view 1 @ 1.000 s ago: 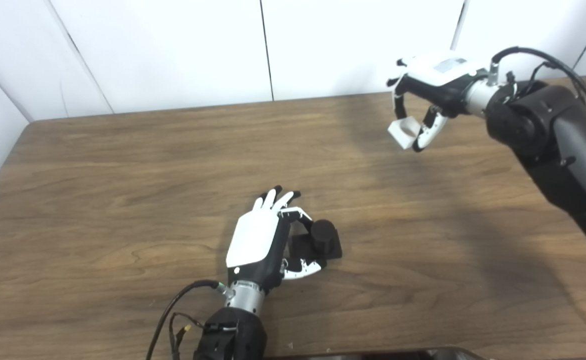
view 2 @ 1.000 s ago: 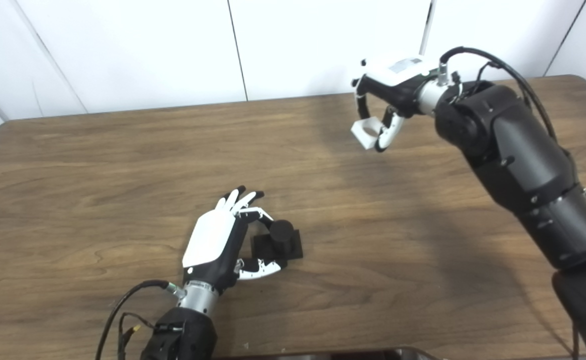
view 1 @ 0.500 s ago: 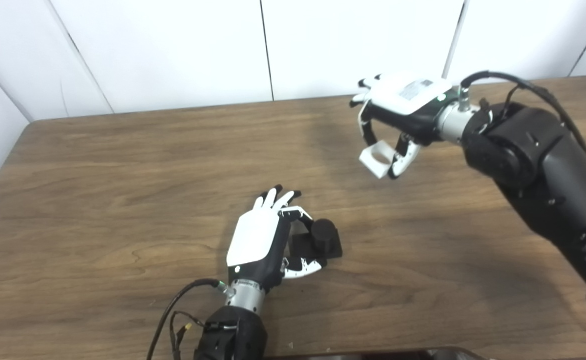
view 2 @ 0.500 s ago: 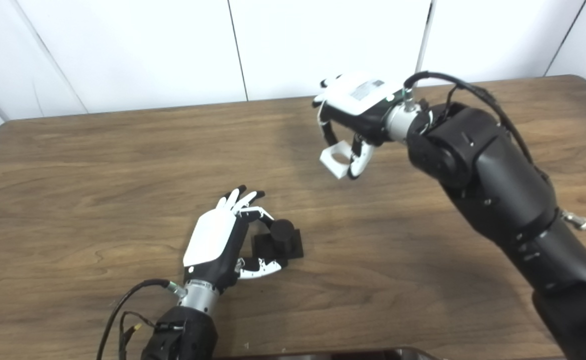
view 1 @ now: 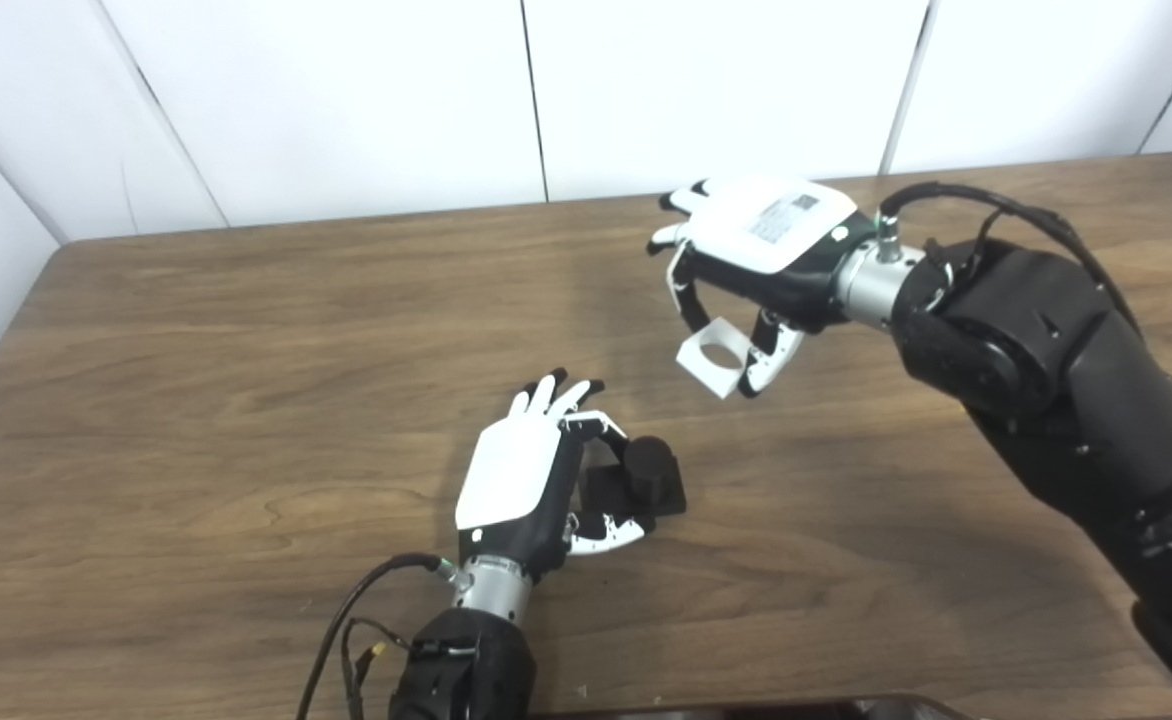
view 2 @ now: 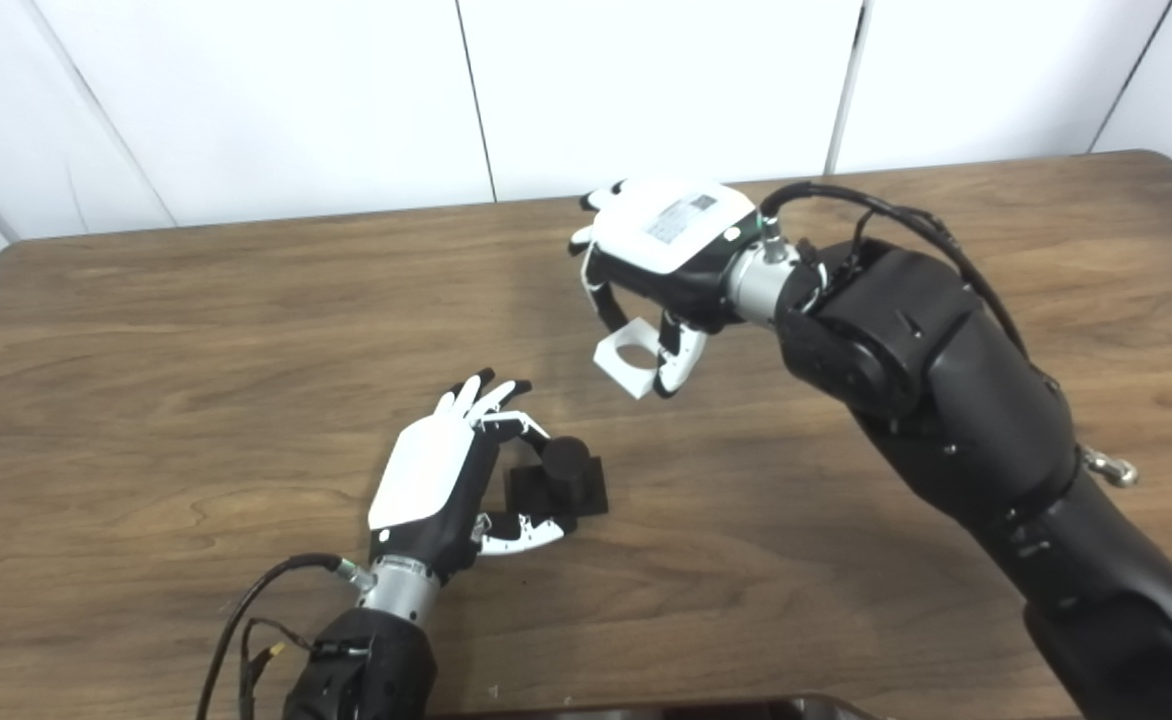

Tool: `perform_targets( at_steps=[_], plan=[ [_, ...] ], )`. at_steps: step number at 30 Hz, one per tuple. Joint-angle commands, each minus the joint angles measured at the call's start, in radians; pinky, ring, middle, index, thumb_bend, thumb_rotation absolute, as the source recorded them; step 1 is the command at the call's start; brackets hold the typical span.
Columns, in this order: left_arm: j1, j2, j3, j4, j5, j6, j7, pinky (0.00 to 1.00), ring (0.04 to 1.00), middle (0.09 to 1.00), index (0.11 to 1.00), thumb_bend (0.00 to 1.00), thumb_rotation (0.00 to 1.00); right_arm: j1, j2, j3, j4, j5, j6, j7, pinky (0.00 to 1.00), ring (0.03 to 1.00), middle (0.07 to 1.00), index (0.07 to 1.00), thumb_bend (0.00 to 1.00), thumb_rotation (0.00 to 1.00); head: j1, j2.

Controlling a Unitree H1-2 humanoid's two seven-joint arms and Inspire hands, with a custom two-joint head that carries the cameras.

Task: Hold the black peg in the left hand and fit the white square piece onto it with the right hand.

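The black peg [view 1: 646, 472], a short cylinder on a square black base, rests on the wooden table [view 1: 196, 360] near its middle. My left hand [view 1: 516, 480] is closed around the base's left side, thumb and fingers touching it. My right hand [view 1: 756, 250] hovers above the table, up and to the right of the peg, shut on the white square piece [view 1: 714, 356]. The piece has a round hole through it and hangs tilted between thumb and fingers [view 2: 670, 362], apart from the peg.
White wall panels [view 1: 346, 100] stand behind the table's far edge. The table's left edge [view 1: 6, 330] runs near the picture's left side. A dark object [view 1: 796, 708] shows at the bottom edge. My right forearm [view 1: 1066, 390] crosses the table's right part.
My right hand has carried the white square piece down and to the left, from the far right of the table toward the peg. The left hand and the peg have stayed put.
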Motion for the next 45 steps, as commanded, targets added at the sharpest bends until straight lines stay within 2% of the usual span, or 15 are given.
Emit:
perform_targets(
  at_steps=[1,13,29,45],
  plan=[
    [-0.024,-0.004,0.000,-0.004,0.016,-0.004,0.018,1.00,1.000,0.913,0.491,0.52,0.06,-0.038,0.016,-0.006,-0.043,-0.008,-0.020,0.003,1.00,1.000,0.899,0.487,0.53,0.14,-0.001,0.001],
    [-0.028,-0.011,-0.003,-0.007,0.018,0.005,0.009,1.00,1.000,0.914,0.491,0.52,0.06,-0.037,0.055,0.035,-0.066,0.000,-0.074,0.058,1.00,1.000,0.894,0.483,0.53,0.15,0.005,0.009],
    [-0.026,-0.016,-0.002,-0.009,0.017,0.005,0.014,1.00,1.000,0.914,0.491,0.52,0.06,-0.015,0.094,0.073,-0.050,-0.014,-0.133,0.067,1.00,1.000,0.896,0.483,0.53,0.14,0.006,0.012],
    [-0.026,-0.021,-0.005,-0.014,0.014,0.008,0.014,1.00,1.000,0.913,0.491,0.52,0.06,0.004,0.110,0.081,-0.041,-0.008,-0.148,0.055,1.00,0.999,0.893,0.482,0.53,0.14,0.008,0.017]
  ],
)
